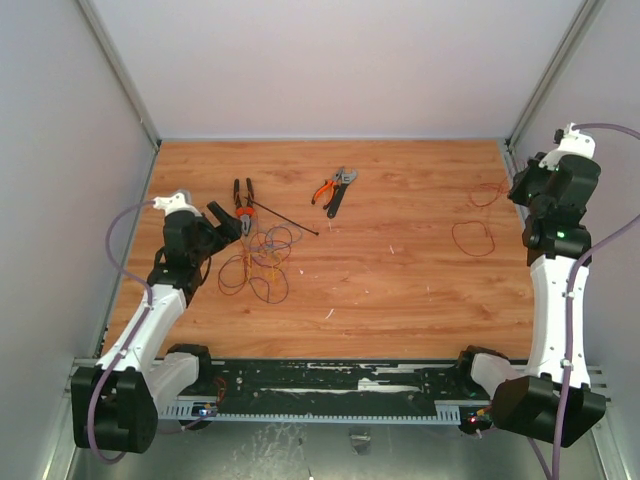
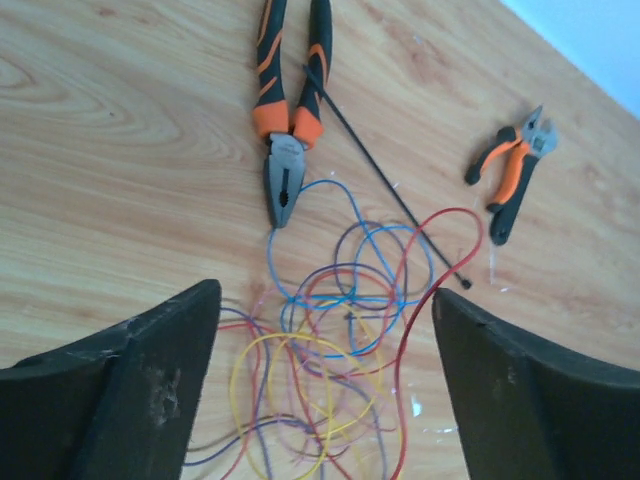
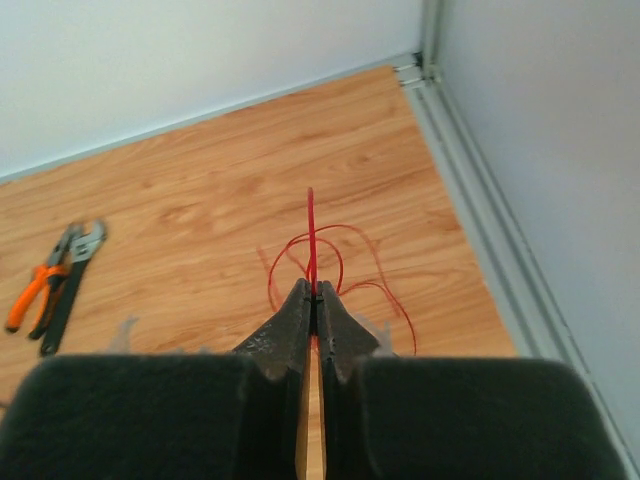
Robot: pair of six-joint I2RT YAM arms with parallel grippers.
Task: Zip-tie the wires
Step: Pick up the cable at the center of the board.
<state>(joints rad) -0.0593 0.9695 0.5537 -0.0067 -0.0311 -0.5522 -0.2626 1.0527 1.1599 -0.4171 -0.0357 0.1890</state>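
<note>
Wood desk, white walls. Left pincer stood spread over wires, likely for gathering; zip tie lay beyond. Right pincer was pressed together, seemingly pinching red strand.

Table: showing a wood-grain laminate, smooth, carrying a faint sheen.
Wires: wearing thin plastic insulation in red, yellow, blue and purple, looking smooth and slightly glossy.
Red wire at the right hand: shining the same way.
Zip tie: appearing as black plastic, matt.
Large pliers: showing dull grey metal at the head, with orange-and-black grips looking rubbery.
Small pliers: showing grey metal and orange-and-black grips.
Left hand: its fingers looking like matt black plastic, scuffed and dusty.
Walls: reading as matt white panels.
</note>
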